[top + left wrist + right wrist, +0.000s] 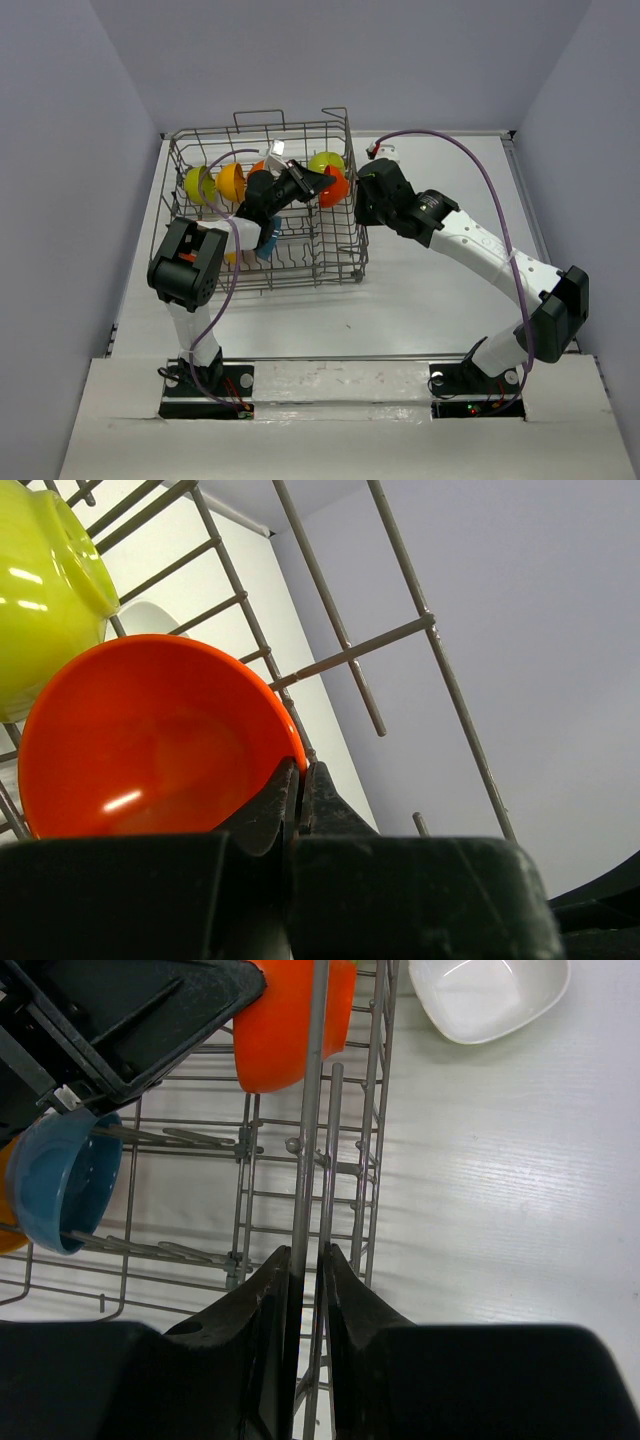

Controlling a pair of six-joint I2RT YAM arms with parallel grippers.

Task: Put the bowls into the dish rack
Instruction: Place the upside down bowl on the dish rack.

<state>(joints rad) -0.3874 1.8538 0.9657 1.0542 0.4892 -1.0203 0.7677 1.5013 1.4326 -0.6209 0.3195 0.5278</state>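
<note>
Red-orange bowl pinched in left tool; right tool grips dish rack wire.

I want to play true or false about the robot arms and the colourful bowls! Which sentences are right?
1. The left gripper pinches the red-orange bowl by its rim. True.
2. The white bowl is inside the dish rack. False: the white bowl sits on the table, outside the rack.
3. The right gripper holds the teal bowl. False: it grips a rack wire; the teal bowl rests in the rack.
4. A lime green bowl is in the rack. True.
</note>
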